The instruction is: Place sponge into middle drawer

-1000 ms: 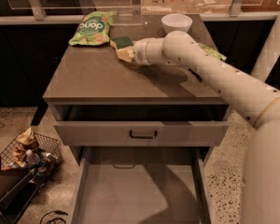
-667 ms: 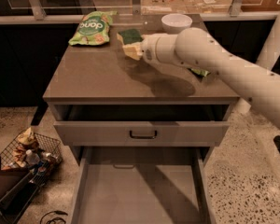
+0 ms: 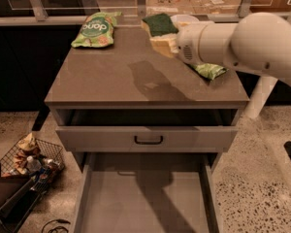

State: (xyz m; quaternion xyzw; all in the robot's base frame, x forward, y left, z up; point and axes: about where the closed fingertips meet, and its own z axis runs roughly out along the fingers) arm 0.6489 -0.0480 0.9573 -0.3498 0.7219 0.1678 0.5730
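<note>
Sponge [image 3: 159, 27] in the air over the rear of the cabinet top [image 3: 97, 76], dark green scrub face tilted toward the camera, pale yellow foam beneath. Gripped at its right end by the gripper [image 3: 169, 42], jaws clenched on the foam, white arm [image 3: 252, 38] reaching in from the right. Casts a shadow [image 3: 150, 84] on the brown surface below, clearly apart from it. Well below and nearer the camera, middle drawer [image 3: 145, 203] pulled wide open, smooth grey floor and thin side walls in view. Just above it, drawer front [image 3: 102, 139] with dark bar handle, standing slightly out. Green snack bag [image 3: 94, 28] at the back left of the top; second green bag [image 3: 209, 71] under the arm; white bowl [image 3: 184, 18] just behind the sponge. Wire basket [image 3: 31, 161] on the floor at left.
</note>
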